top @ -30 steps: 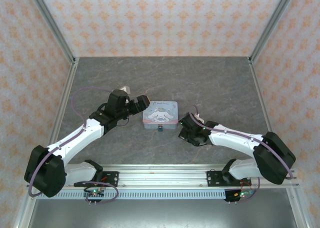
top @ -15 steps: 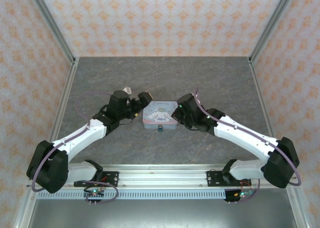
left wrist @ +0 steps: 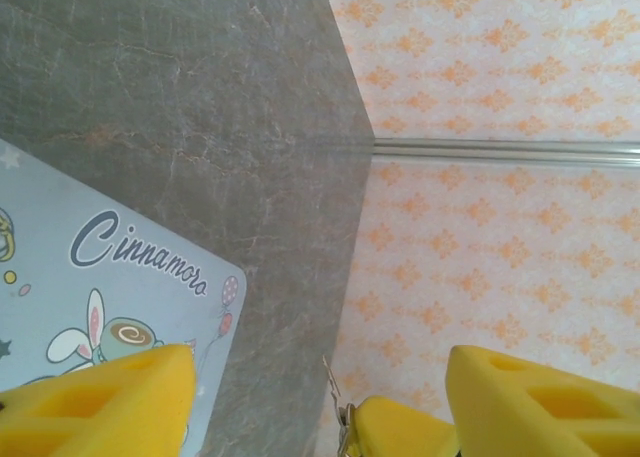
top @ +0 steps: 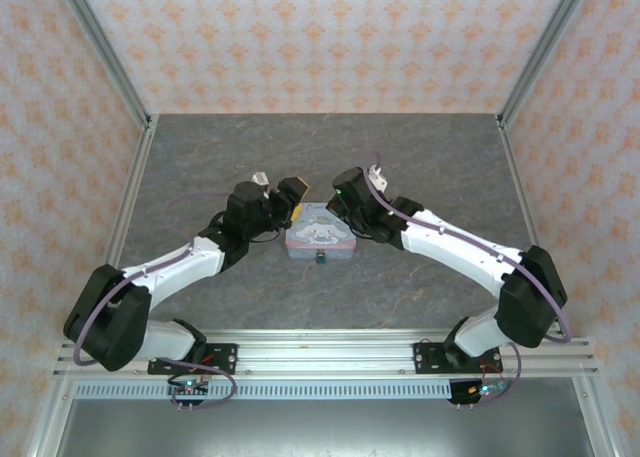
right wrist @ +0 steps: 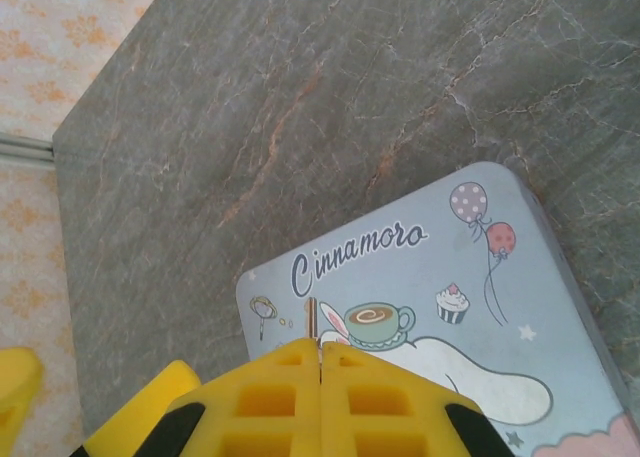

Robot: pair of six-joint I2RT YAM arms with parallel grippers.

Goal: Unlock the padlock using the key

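Top external: cartoon tin point(top: 320, 227) sits mid-worktop point(top: 420, 157). The padlock point(top: 319, 258) is at the middle of the tin's near side. Left tool point(top: 292, 192) is just beside the tin's far-left corner, right tool point(top: 338, 203) over its far-right part.

Left wrist: left tool point(left wrist: 320, 397) pads spread wide, gripping nothing; the tin's lid corner lies below.

Right wrist: right tool point(right wrist: 320, 362) pads pressed together above the lid. The key point(right wrist: 312, 320), a thin sliver, is pinched between them with its tip poking out.

Pastel blue-and-pink cartoon tin point(top: 320, 230) sits on grey veined table point(top: 420, 157); fingers point(left wrist: 100, 397) are yellow.
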